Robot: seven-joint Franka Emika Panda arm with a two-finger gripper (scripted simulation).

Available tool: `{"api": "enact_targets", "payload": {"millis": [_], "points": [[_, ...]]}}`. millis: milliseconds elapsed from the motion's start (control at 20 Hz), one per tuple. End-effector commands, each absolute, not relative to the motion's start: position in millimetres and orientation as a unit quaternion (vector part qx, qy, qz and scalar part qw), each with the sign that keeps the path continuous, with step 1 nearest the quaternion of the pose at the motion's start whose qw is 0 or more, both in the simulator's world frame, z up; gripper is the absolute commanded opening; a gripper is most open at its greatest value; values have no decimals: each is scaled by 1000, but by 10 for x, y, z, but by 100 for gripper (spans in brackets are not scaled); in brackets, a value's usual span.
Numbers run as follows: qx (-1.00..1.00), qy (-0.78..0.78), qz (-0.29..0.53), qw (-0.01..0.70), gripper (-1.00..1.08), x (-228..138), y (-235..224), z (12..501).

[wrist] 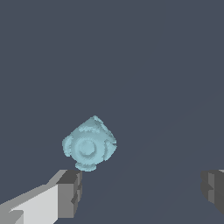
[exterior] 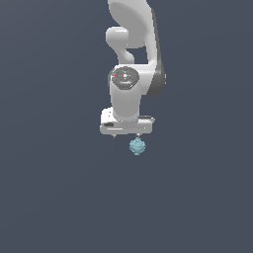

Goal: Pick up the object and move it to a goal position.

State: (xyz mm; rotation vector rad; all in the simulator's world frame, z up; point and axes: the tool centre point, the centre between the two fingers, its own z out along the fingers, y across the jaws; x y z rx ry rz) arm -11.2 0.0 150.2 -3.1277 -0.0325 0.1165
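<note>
The object [exterior: 137,146] is a tiny pale teal-blue knobbly lump on the flat grey surface, just below the white gripper [exterior: 127,134] in the exterior view and a little to the exterior view's right of its middle. In the wrist view the object [wrist: 89,143] lies just beyond one grey fingertip [wrist: 70,192], off the midline of the gripper [wrist: 142,192]. The other fingertip [wrist: 213,189] is far apart from it. The jaws stand wide open and hold nothing. The fingers are mostly hidden under the hand in the exterior view.
The white arm [exterior: 133,44] reaches down from the top of the exterior view. The plain dark grey surface [exterior: 49,197] spreads all around. No goal marker shows.
</note>
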Motion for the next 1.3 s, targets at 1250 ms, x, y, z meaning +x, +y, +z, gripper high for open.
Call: {"api": "enact_targets", "payload": {"millis": [1250], "points": [[-972,-233,14,1,100,-179,357,1086]]}}
